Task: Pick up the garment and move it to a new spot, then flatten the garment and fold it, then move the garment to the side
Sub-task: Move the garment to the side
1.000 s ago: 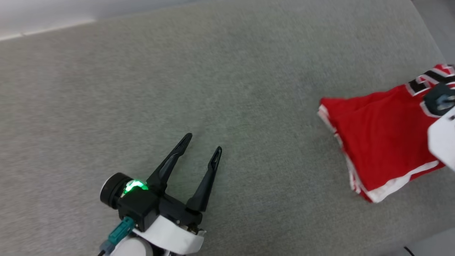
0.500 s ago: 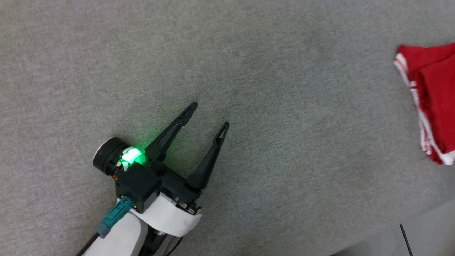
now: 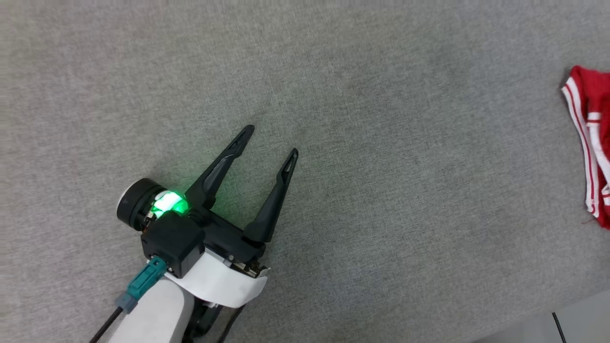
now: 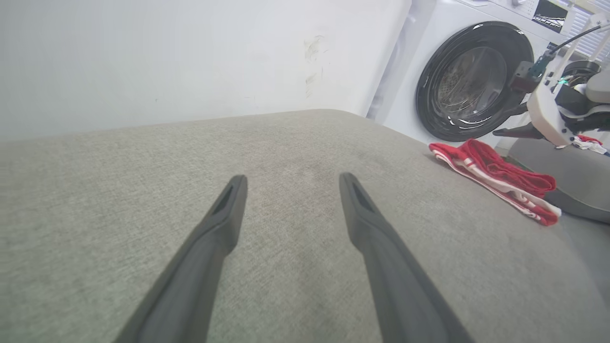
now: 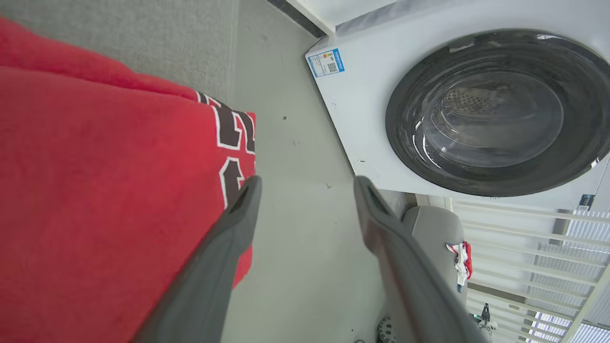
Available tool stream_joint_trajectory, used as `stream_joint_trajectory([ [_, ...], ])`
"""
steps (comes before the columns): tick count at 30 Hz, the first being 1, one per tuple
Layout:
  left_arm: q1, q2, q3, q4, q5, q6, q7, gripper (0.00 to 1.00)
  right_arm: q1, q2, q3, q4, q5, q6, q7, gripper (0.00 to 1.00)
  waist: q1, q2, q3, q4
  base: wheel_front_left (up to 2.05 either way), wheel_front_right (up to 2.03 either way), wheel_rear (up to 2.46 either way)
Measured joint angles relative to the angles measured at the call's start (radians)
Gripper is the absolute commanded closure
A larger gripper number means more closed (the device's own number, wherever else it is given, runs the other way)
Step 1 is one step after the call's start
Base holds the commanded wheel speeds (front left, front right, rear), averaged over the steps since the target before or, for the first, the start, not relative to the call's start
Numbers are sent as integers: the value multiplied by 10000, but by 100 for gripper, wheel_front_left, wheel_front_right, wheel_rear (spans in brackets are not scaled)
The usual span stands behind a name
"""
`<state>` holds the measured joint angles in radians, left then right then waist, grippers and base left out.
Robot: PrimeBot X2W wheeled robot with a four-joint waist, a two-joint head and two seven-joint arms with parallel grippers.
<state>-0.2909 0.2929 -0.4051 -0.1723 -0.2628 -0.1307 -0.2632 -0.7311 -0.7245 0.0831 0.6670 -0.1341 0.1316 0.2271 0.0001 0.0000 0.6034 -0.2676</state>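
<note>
Head view: my left tool [image 3: 272, 140] sits in the lower left of the frame, its 2 dark fingers spread wide and pointing toward the upper right, with nothing between them. A green light glows at its base. Under it lies the grey fabric-covered desk [image 3: 381, 95]. The garment [image 3: 601, 95] shows at the far right edge as a sliver of red cloth with white striped trim, cut off by the frame and well apart from the left tool.

Left wrist view: the 2 released fingers rise from the bottom edge over bare grey fabric. The garment lies folded in the right middle of the frame, near the desk's far corner. Behind it, in the upper right, stands a white washing machine [image 4: 405, 90] with a dark round door.

Right wrist view: my right tool [image 5: 307, 181] is also released, its fingers apart and empty. The red garment covers the left half of the frame, black white-edged print at its edge just beside the left finger. I cannot tell whether that finger touches the cloth. Grey floor [image 5: 295, 238] lies between the fingers.
</note>
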Motion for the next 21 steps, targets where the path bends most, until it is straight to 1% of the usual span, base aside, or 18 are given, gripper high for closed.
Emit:
stream_joint_trajectory([
  [4,243,-385,523,73,-61,0,2,0,-128,247,-274,-410,13,-2,-424,0,-1,0,-565,97,0,0,0],
  [8,705,-851,1417,115,-263,13,2,0,-112,773,-500,-1179,253,0,-947,0,-1,0,-1294,239,0,0,0],
  [11,1085,-1018,2123,128,-190,15,2,0,75,1099,-708,-1931,339,-2,-1315,0,-1,0,-1891,381,0,0,0],
  [14,1477,-1235,2821,182,-176,17,0,0,610,1624,-788,-2610,487,-2,-1687,0,-1,0,-2461,567,0,0,0],
  [18,1932,-1549,3501,341,-207,17,2,0,1558,2619,-957,-3384,1254,0,-2167,0,-1,0,-3159,896,0,0,0],
  [21,2194,-1760,3870,399,-148,17,0,0,2411,3331,-1197,-4019,2130,-6,-2533,0,-2,0,-3624,1203,0,0,0],
])
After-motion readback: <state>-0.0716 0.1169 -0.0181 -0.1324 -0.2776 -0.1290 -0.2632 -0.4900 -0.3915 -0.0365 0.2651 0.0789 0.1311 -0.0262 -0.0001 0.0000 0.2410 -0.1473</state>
